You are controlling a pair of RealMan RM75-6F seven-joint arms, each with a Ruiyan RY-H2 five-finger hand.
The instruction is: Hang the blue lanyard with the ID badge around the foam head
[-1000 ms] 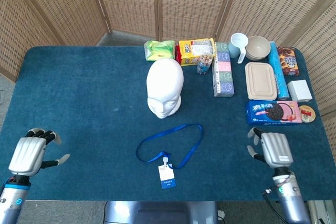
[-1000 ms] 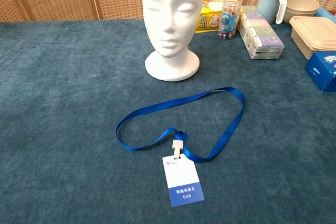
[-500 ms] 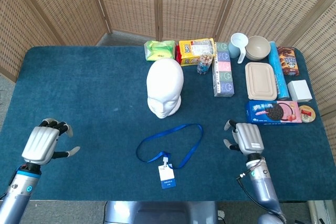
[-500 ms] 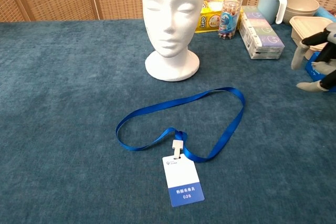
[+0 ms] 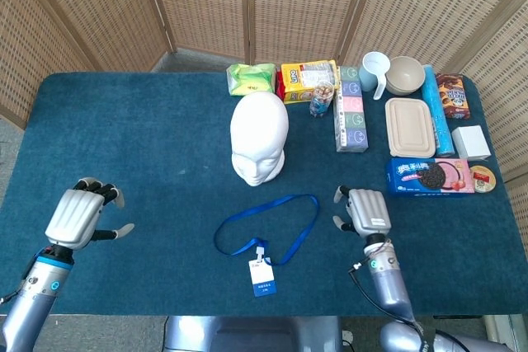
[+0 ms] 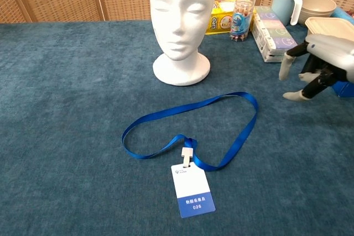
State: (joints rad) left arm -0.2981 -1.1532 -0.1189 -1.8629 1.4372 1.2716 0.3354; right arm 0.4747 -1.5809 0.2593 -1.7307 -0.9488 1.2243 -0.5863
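The white foam head [image 5: 259, 138] [image 6: 181, 23] stands upright mid-table. In front of it the blue lanyard [image 5: 276, 225] [image 6: 193, 122] lies in a flat loop, its ID badge [image 5: 262, 277] [image 6: 192, 190] at the near end. My right hand [image 5: 365, 213] [image 6: 323, 62] hovers just right of the loop, empty, fingers apart and bent downward. My left hand [image 5: 79, 217] is far to the left near the front edge, empty with its fingers spread; the chest view does not show it.
Along the back and right stand snack bags [image 5: 308, 80], a small jar [image 5: 322, 100], a long box [image 5: 350, 119], a cup [image 5: 374, 72], a bowl [image 5: 405, 75], a lidded container [image 5: 410, 127] and a cookie box [image 5: 429, 176]. Wicker screens close the back.
My right hand has moved left, toward the lanyard, and now reaches farther into the chest view from the right edge. My left hand has drifted forward and right a little. The lanyard and head have not moved.
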